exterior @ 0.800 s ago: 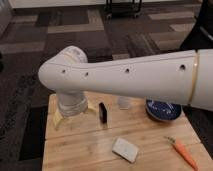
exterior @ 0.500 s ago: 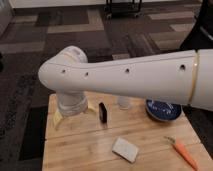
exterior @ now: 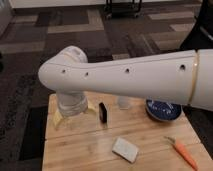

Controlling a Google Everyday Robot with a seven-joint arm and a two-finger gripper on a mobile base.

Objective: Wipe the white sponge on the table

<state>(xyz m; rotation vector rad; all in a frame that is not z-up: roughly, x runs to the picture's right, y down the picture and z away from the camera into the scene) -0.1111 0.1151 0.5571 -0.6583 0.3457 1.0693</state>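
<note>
While the robot's white arm [exterior: 130, 77] stretches across the scene well above the white sponge [exterior: 125, 149], the pad lies flat and untouched on the table [exterior: 85, 147], toward the near edge of the pale planks. The gripper is in view: the arm bends at an elbow up and to the left of the sponge and drops toward the tabletop. The claw past that bend is visible and spread open. An orange carrot [exterior: 183, 153] rests to the right of the sponge, well apart from it. A small black upright object [exterior: 103, 111] stands behind the sponge and slightly left, a blue plate [exterior: 163, 110] sits behind it to the right, and a pale cup [exterior: 123, 103] stands farther behind, partly under the arm. A pale yellow finger of the claw peeks out far to the sponge's left. The sponge looks light, soft and compressible, likely to skid on the smooth wood if nudged and to fold if pinched at a corner. A straight-down grasp across its narrower width, near the middle, would probably keep it flat for wiping. Too loose a hold may let it slip out mid-stroke.
</note>
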